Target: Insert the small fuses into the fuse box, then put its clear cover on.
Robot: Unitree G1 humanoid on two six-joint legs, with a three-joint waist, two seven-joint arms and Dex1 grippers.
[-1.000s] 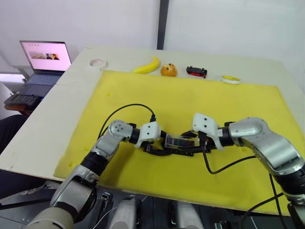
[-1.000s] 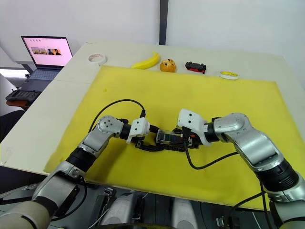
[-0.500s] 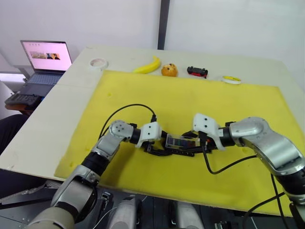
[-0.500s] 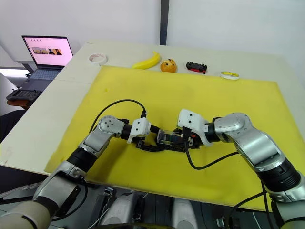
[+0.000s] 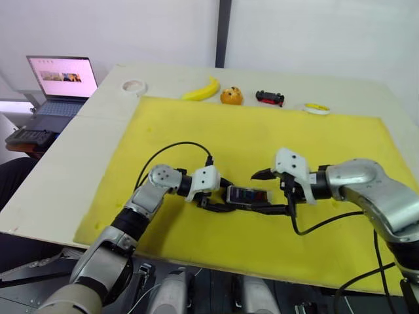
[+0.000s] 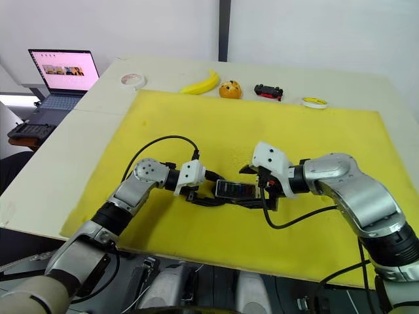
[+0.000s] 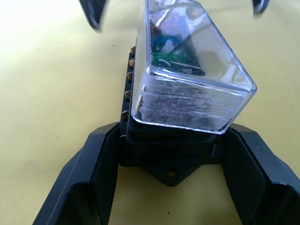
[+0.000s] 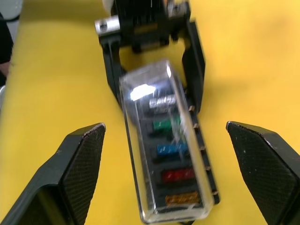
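Clear cover is already sitting on the fuse box, mid yellow mat on the bench, small fuses visible in their slots under it: green, blue, red, orange. Left hand clenched on the fuse box end, black fingers against both sides of the base. Right hand released, fingers spread wide either side of the box, not touching.

Step looks like cover fitting, near the end of the task. Cover seems to sit slightly askew over the box in the right wrist view, can't tell if it's fully clipped. Next move probably a press down on the cover top by the right hand while left braces the box, then let go.

Banana, toy car, tape rolls at far edge, laptop beyond.
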